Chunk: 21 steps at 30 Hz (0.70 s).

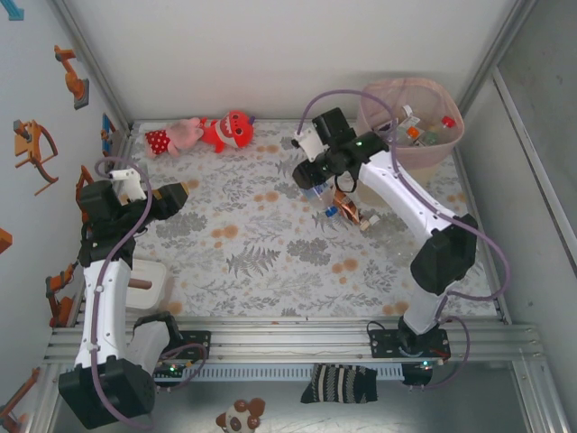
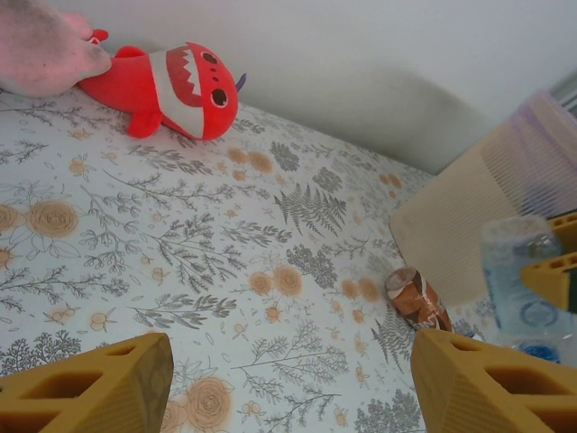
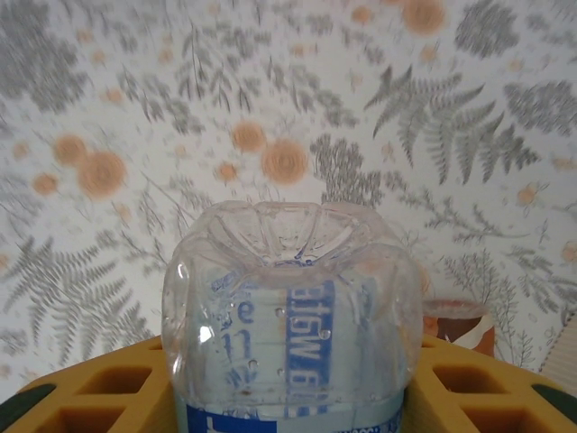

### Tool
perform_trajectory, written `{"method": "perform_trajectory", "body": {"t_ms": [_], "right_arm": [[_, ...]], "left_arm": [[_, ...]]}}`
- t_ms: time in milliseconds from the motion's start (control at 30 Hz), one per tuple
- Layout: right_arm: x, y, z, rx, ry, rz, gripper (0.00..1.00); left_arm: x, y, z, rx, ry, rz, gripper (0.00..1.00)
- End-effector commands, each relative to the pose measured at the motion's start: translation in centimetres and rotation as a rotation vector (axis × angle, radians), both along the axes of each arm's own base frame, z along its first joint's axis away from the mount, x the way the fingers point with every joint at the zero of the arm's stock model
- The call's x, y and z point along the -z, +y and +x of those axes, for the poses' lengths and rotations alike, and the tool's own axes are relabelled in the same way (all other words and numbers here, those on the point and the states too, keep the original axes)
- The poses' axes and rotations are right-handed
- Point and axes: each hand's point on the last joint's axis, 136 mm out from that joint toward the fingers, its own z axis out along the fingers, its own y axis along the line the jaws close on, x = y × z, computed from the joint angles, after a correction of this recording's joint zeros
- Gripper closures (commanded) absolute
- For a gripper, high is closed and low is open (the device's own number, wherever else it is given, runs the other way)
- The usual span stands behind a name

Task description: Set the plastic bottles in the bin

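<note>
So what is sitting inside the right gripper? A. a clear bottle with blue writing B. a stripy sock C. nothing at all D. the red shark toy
A: in the right wrist view the clear bottle with blue writing sits pinched between the two yellow sides of the right gripper.

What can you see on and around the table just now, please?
clear bottle: one, blue label, gripped, centre
brown-labelled bottle: one, lying beside it
bin: one, pink, far right
bottles: several, mixed caps, inside bin
shark plush: one, red, far edge
pink plush: one, beside shark
white box: one, near left
striped sock: one, dark, nearest edge
left gripper: one, yellow fingers, open, empty
right gripper: one, yellow fingers, gripping clear bottle
</note>
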Motion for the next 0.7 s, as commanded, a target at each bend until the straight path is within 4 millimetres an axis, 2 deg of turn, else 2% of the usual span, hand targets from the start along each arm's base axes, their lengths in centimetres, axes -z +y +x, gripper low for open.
{"method": "perform_trajectory", "body": {"t_ms": [0,200,433,533,667], "right_arm": [[-5.9,0.4,-0.2,0.044,-0.067,0.134,0.53],[-13.7,-2.3,0.4,0.123,-0.223,0.23,0.54],[-21.5,-8.7,1.8,0.283,-0.421,0.324,0.55],[-24.0,-11.7,2.6,0.357,-0.494,0.358,0.55],[-26.1,-15.0,3.7,0.428,-0.554,0.391,0.56]], "left_arm": [[-1.0,0.0,-0.2,0.005,-0.035,0.007,0.3],[-0.9,0.0,-0.2,0.005,-0.036,0.007,0.3],[-0.9,0.0,-0.2,0.007,-0.034,0.005,0.3],[-0.8,0.0,-0.1,0.008,-0.031,0.003,0.3],[-0.8,0.0,0.0,0.008,-0.03,0.001,0.3]]}}
